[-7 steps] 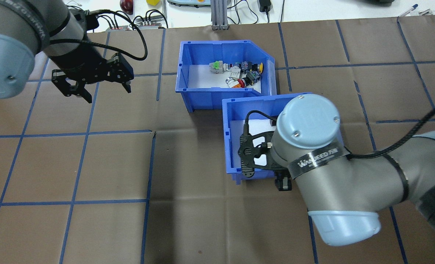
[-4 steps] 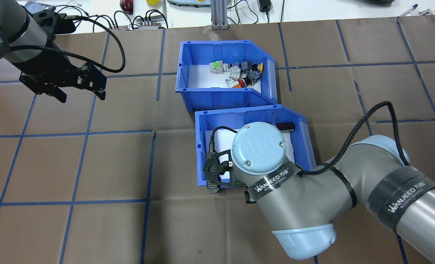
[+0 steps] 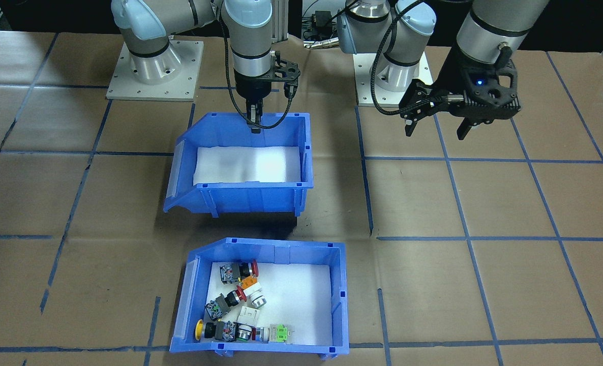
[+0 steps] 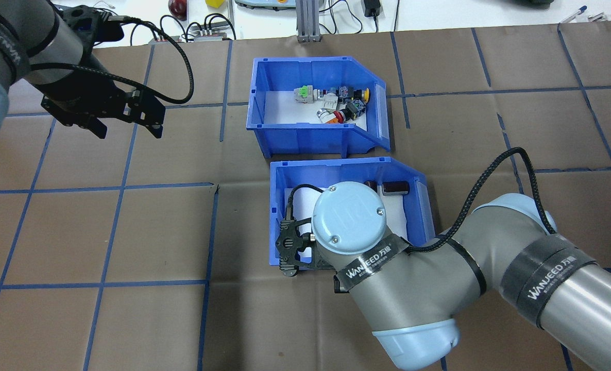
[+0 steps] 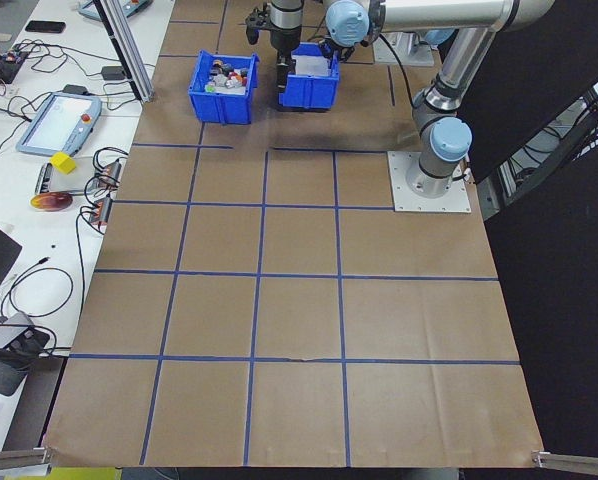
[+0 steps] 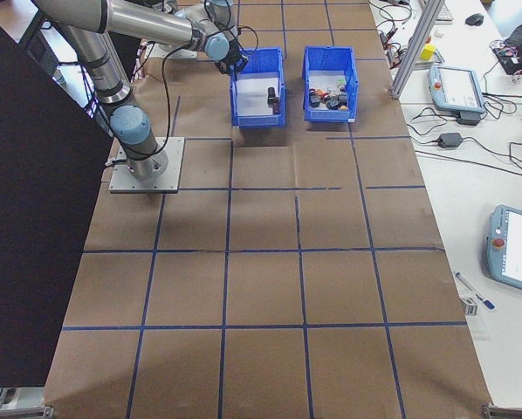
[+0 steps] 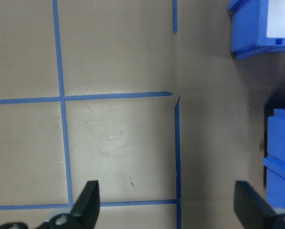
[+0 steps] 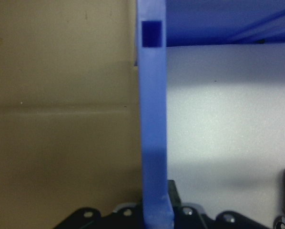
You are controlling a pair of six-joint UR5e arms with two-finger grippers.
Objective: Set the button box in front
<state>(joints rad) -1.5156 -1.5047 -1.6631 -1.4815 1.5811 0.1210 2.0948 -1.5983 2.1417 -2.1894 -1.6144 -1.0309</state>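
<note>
The button box (image 4: 317,105) sits toward the table's far edge from my base, its white foam liner carrying a clutter of red, yellow and green push-buttons (image 4: 336,103). Just beside it on my side is the second blue bin (image 4: 348,206), smooth plastic with a sloped front, tilted. My right gripper (image 3: 253,122) pinches its rear wall. My left gripper (image 4: 128,129) hangs spread wide, holding nothing, over brown paper (image 4: 130,232).

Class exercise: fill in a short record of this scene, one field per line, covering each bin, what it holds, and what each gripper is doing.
button box: on the table, far side from the robot, holds coloured push-buttons
second blue bin: near side, holds dark cylinders, looks lifted in the front-facing view
right gripper: shut on the second bin's rear wall
left gripper: open, empty, above bare table
bins: apart, not touching
</note>
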